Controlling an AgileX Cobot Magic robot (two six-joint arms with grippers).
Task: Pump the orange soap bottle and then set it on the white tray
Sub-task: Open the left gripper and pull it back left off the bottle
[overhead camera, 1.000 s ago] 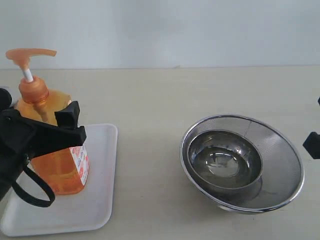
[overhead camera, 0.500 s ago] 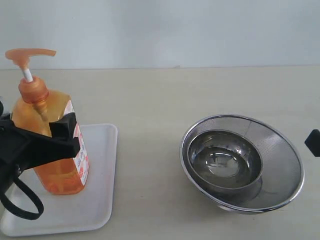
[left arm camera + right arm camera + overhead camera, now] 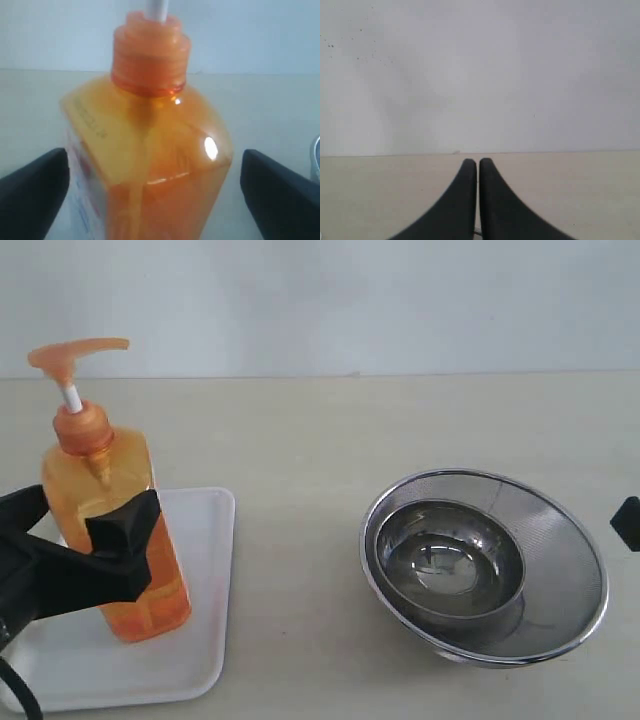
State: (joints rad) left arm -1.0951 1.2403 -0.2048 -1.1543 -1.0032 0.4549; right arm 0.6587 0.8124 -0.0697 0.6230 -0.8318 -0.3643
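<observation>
Placed, it seems; pumping unconfirmed
Your black left gripper (image 3: 85, 515) gapes around the tall clear-orange plastic soap bottle (image 3: 100, 480), upright on the flat white rectangular tray (image 3: 205, 580); your right gripper (image 3: 478, 165) is closed on nothing

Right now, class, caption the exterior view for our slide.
Soap bottle on white tray, open left gripper around it, steel bowl nearby.

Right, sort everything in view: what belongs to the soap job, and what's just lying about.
Job: orange soap bottle; white tray under it; left pincer, open on either side of the bottle.
Lying about: steel mesh bowl; smaller steel bowl sitting inside it.
</observation>
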